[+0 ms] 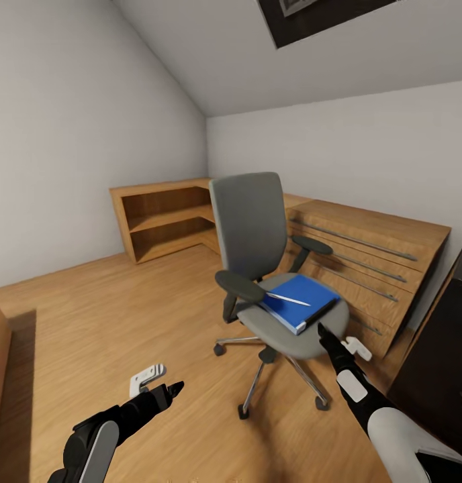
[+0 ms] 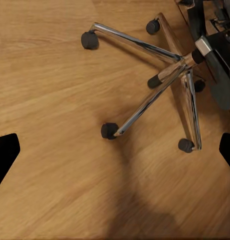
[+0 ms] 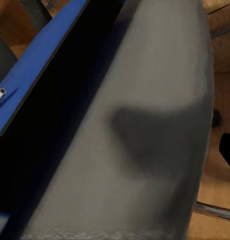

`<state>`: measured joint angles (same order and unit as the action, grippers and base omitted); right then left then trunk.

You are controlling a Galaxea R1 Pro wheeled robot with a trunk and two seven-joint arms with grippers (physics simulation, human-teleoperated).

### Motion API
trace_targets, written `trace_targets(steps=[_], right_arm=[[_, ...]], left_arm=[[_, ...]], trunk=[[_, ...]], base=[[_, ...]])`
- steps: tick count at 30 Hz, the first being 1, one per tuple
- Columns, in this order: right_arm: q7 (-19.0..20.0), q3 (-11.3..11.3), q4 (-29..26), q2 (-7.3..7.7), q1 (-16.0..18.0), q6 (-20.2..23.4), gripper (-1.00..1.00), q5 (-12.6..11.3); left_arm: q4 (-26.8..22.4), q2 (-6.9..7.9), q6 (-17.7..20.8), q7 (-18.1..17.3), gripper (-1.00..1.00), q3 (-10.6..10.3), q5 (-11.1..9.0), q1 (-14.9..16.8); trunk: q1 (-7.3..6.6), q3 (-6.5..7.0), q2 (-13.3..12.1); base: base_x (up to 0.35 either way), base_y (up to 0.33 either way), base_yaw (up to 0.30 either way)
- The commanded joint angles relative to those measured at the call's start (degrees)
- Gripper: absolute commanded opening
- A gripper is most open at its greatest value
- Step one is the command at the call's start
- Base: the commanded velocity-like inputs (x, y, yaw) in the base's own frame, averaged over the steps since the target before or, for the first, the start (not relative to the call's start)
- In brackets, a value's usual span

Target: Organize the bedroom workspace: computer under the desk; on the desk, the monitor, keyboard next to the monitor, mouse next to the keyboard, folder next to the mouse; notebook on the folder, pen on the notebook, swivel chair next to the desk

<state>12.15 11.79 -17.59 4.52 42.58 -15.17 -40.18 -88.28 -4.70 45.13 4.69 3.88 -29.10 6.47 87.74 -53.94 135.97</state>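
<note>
the folder (image 1: 299, 302) lies flat on the chair (image 1: 258, 268) seat, pen (image 1: 288, 298) on top. right gripper (image 1: 323, 331) at its dark spine, spread unclear; left gripper (image 1: 172, 389) wide. folder looks stiff, light; pinch the spine edge.

Soft, even light fills the room, walls pale and flat, no glare anywhere. The swivel chair (image 1: 268, 282) drops only a faint shadow on the wooden floor (image 1: 123, 322). Wide-angle stretch bends the head view's edges. Up close, the right wrist view goes blurry across the grey seat; the left wrist view shows a broad dim shadow on the boards.
</note>
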Motion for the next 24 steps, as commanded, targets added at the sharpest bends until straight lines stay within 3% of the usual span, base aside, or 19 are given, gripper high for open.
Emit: trace_targets(steps=[1, 19, 24], right_arm=[[0.5, 0.1, 0.1, 0.01, 0.0, -0.1, 1.00, -0.6], [0.3, 0.2, 0.1, 0.02, 0.0, -0.5, 1.00, -0.6], [-0.9, -0.1, 1.4, -0.25, 0.0, -7.9, 1.00, -0.5]], left_arm=[[-0.1, -0.04, 0.3, 0.5, 1.00, 0.1, -0.6, 0.0], [-0.1, -0.04, 0.4, 0.5, 1.00, -0.2, -0.6, 0.0], [0.5, -0.04, 0.4, 0.7, 1.00, -2.6, -0.6, 0.0]], trunk=[[-0.03, -0.05, 0.0], [-0.03, -0.05, 0.0], [-0.03, -0.05, 0.0]], base=[[-0.203, 0.000, 0.000], [-0.316, 0.000, 0.000], [-0.132, 0.000, 0.000]])
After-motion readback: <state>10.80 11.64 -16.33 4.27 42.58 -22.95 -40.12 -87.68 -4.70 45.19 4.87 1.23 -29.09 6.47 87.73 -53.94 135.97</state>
